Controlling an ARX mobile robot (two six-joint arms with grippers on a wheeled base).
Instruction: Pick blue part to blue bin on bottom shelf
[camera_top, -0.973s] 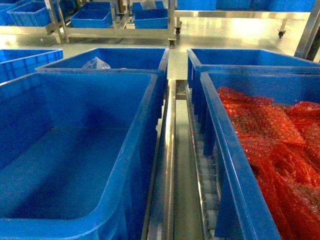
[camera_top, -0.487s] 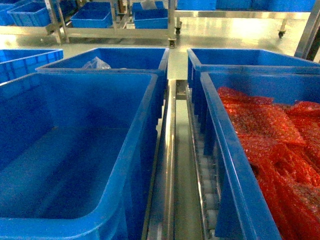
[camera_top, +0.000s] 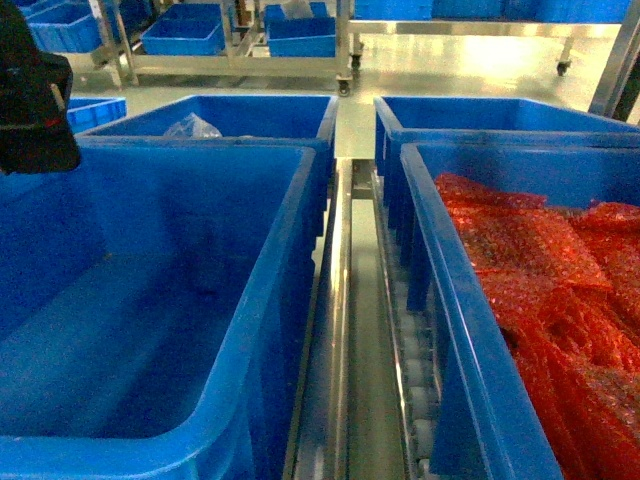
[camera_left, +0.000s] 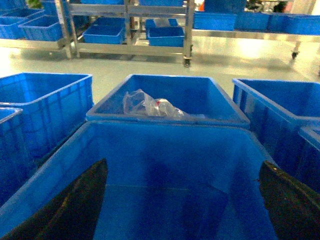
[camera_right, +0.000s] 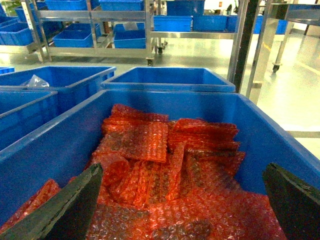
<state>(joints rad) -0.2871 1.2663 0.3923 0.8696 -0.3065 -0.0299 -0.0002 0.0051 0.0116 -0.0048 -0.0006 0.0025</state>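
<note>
Left tool (camera_top: 35, 95) shows as a dark mass at ten o'clock in the head view, over the blue bin's (camera_top: 270, 300) far-left rim; the centre rail (camera_top: 340, 300) runs at six o'clock. Its wrist view shows fingers (camera_left: 75, 205) spread wide above that bin, nothing between them. Right tool's fingers (camera_right: 65, 205) stand apart over red bagged packs (camera_right: 165, 170). The left wrist view shows the blue part low in the bin.

Light: bright, even, from overhead
Glare: white patches on the glossy floor (camera_top: 480, 65)
Shadow: dim inside the blue bin (camera_top: 130, 340)
Focus: soft throughout, mildly blurred edges
</note>
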